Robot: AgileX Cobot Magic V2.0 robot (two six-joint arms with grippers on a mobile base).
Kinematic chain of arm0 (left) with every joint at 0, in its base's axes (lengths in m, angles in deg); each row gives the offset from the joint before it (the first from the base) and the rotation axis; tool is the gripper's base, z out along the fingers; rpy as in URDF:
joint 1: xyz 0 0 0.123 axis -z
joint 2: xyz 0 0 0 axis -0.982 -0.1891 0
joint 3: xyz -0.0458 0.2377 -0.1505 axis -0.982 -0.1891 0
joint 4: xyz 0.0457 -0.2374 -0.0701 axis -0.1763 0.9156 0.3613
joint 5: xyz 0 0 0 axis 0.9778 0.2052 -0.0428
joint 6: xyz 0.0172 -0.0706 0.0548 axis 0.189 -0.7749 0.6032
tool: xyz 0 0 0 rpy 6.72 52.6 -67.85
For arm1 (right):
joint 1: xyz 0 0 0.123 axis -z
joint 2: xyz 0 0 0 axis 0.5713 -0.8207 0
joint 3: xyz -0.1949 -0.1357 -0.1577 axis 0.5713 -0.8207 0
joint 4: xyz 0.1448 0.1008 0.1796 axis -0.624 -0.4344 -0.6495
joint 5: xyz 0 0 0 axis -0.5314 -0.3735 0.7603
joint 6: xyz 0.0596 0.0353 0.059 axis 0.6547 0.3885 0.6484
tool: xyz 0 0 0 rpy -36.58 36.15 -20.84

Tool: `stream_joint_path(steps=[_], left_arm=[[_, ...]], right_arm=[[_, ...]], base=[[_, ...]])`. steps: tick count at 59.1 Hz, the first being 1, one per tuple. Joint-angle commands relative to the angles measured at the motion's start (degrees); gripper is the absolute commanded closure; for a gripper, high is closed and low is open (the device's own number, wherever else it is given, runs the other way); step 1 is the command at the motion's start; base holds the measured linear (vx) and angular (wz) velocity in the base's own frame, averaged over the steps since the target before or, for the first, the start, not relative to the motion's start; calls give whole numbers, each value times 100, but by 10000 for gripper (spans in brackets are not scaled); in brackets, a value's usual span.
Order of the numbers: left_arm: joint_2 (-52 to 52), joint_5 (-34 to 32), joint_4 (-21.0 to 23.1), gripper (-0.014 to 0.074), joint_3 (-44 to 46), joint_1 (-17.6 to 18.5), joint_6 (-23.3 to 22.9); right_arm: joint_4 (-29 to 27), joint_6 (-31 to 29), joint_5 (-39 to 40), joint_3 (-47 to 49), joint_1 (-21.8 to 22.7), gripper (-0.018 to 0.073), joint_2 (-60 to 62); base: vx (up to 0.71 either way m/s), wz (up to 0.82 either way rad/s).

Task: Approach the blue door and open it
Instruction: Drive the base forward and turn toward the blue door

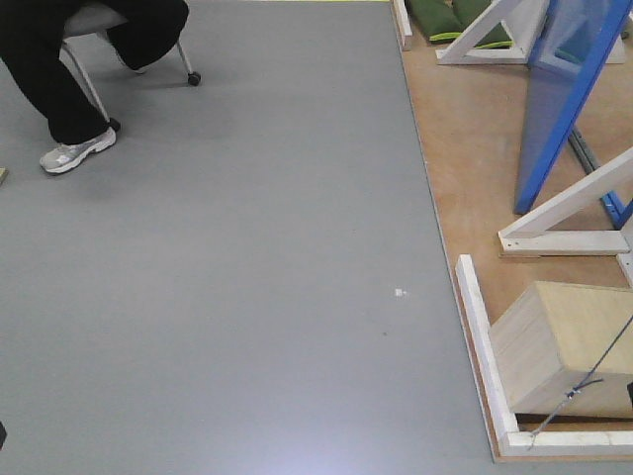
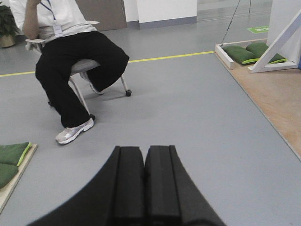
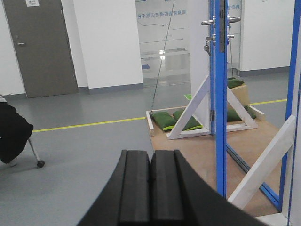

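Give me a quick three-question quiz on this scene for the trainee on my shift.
1. True or false: the left gripper and the right gripper are both shut and hold nothing.
2. Pick one: in the front view, the blue door stands A) at the upper right, on the wooden platform; B) in the centre, on the grey floor; C) at the lower left.
3. Fill the gap: in the right wrist view, the cushions at the foot of the white brace are ___ in colour.

Key: 1 true; 2 A; 3 green.
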Motion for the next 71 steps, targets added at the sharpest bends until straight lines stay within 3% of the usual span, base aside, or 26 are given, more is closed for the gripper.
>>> stream_joint_path(steps=[1,71], left_arm=[[54,-482,43,526,-25,31,-14],[48,-488,43,526,-25,31,-14]], right_arm=[[70,-19,479,-112,30,557,116],[70,-19,479,-112,30,557,110]], base=[[43,-10],[42,-2]])
